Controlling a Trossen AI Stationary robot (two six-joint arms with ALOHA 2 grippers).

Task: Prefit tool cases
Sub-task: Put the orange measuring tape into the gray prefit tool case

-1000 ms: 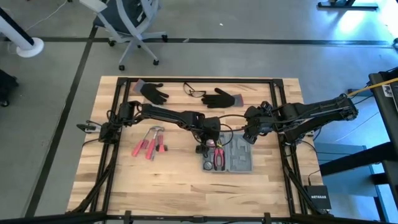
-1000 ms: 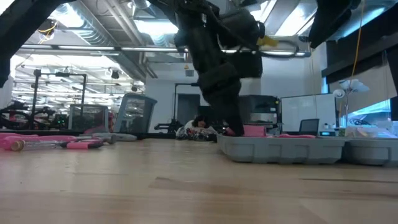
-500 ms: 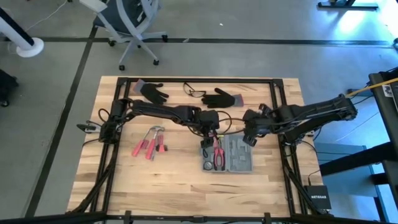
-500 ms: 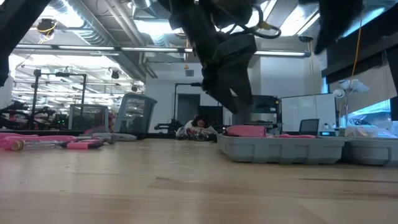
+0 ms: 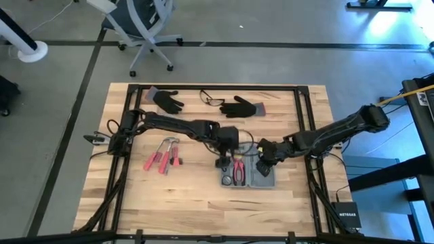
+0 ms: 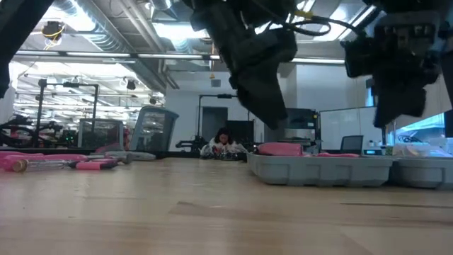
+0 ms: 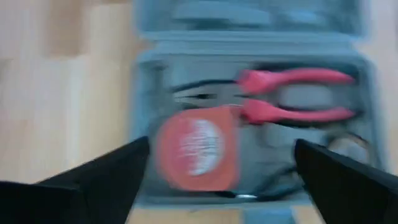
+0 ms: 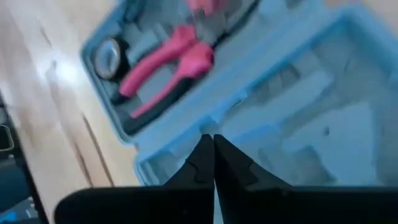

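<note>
Swinging in over the open tool case point(image 5: 248, 173), the right gripper point(image 5: 263, 165) has snapped shut on nothing; left gripper point(image 5: 222, 161) still hovers spread above the pliers point(image 5: 238, 171), already slotted.

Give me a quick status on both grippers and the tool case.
Left gripper open, above the pliers and tape measure. Right gripper shut, empty, over the tool case. Case open; nothing blocking it.

Workshop floor lying around the wooden desk point(image 5: 169, 196)

A white office chair point(image 5: 142, 27) is standing on grey concrete just beyond the desk; ceiling lights point(image 6: 170, 30) are glowing over racks and monitors behind it.
</note>
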